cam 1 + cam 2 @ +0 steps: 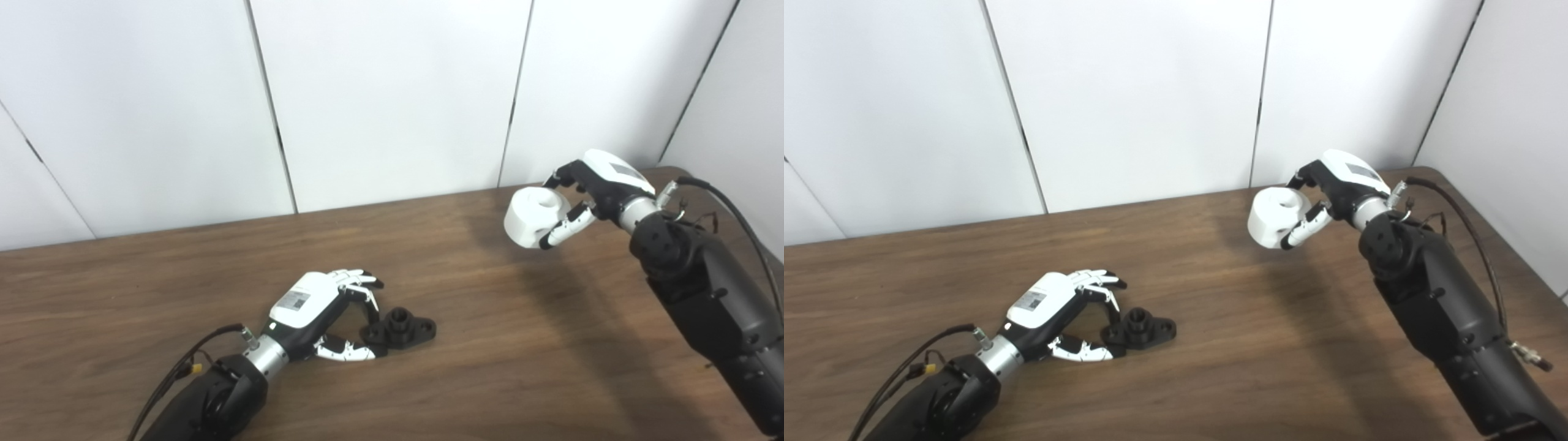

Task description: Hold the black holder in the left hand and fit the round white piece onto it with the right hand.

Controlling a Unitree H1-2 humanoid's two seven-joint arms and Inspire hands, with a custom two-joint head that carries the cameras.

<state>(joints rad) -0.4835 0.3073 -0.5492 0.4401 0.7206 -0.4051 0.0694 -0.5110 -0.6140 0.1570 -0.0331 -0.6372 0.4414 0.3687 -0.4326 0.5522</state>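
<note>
White wall panels with dark seams stand behind a dark brown wood-grain table [465,367], seen from above at the robot's head. Toward seven o'clock on the tabletop, the left hand [318,312] lies low over the wood, its white-and-black fingers [358,282] curled above and its thumb stretched beneath, pinching the near end of the small black flanged holder [401,329]. That holder, a flat base with a short upright round boss at its centre, rests on the table; its far flange projects free toward three o'clock. Whether the fingers bear firmly on it or only touch it cannot be told. Toward two o'clock, well apart from the holder, the right hand [591,190] is raised above the table surface, and its fingers are clamped around the round white cylindrical piece [533,215]. A shallow recess shows in the piece's upper face, which tilts toward the wall. Black cables [729,211] trail along the right forearm; another cable [184,367] runs beside the left wrist.
</note>
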